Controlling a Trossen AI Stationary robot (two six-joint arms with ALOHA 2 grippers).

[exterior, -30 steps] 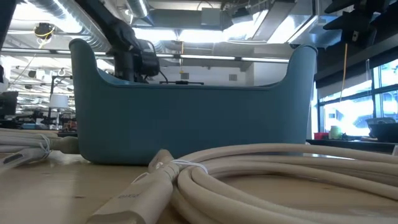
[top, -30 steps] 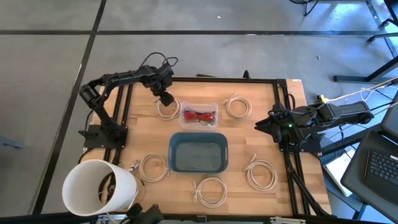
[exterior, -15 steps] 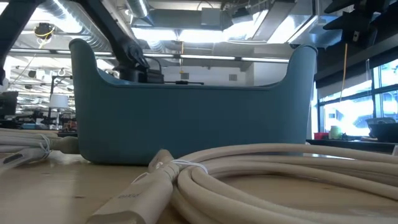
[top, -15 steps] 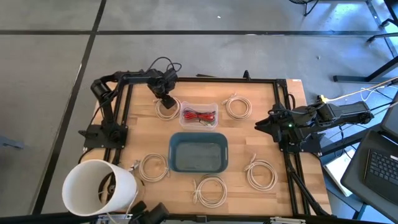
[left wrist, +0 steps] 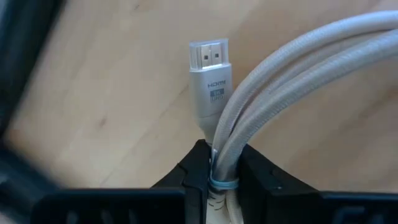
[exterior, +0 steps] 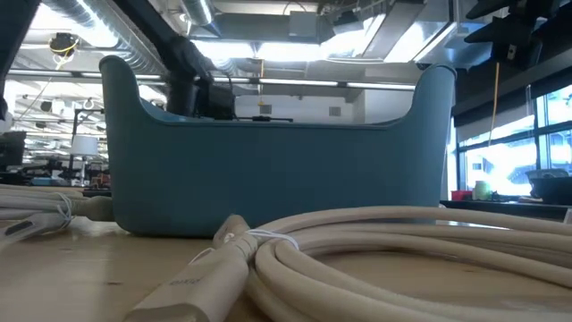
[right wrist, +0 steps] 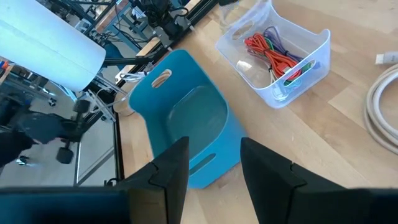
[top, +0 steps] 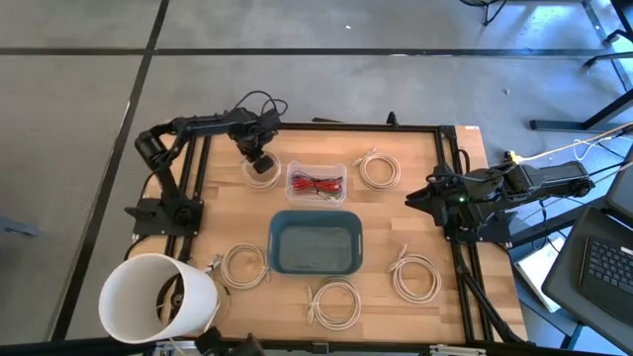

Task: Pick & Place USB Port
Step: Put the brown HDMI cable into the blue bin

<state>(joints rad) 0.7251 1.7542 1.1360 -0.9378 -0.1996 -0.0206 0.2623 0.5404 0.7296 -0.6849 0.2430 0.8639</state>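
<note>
A white coiled cable [top: 263, 174] with an HDMI plug [left wrist: 210, 74] is just above the wooden table at the far left. My left gripper [top: 259, 159] stands over it, pointing down, shut on the bundle [left wrist: 222, 175]. In the table's middle stands the blue bin [top: 316, 243]; in the low view it is the blue wall [exterior: 277, 161] with the left arm [exterior: 192, 85] behind it. My right gripper [top: 415, 198] waits open at the right edge, above the table, with nothing between its fingers [right wrist: 214, 168]. My left gripper pinches the coil's strands between its two fingers at the blue tie band [left wrist: 222, 182], just behind the plug. The fingers come from above, pointing down, and lie across the strands. The coil is being lifted off the table, and the plug sticks out past the fingertips.
A clear box [top: 316, 183] of red and purple wires stands just beyond the blue bin. Several more white coils lie around: far right [top: 378, 170], near left [top: 244, 265], near middle [top: 334, 302], near right [top: 415, 277]. A white bucket [top: 158, 297] stands at the near left corner.
My left gripper has come down onto the far-left coil and tipped to point more steeply down, its arm shifting a little. The coil has shifted a little to the left with the gripper. My right arm has kept still.
</note>
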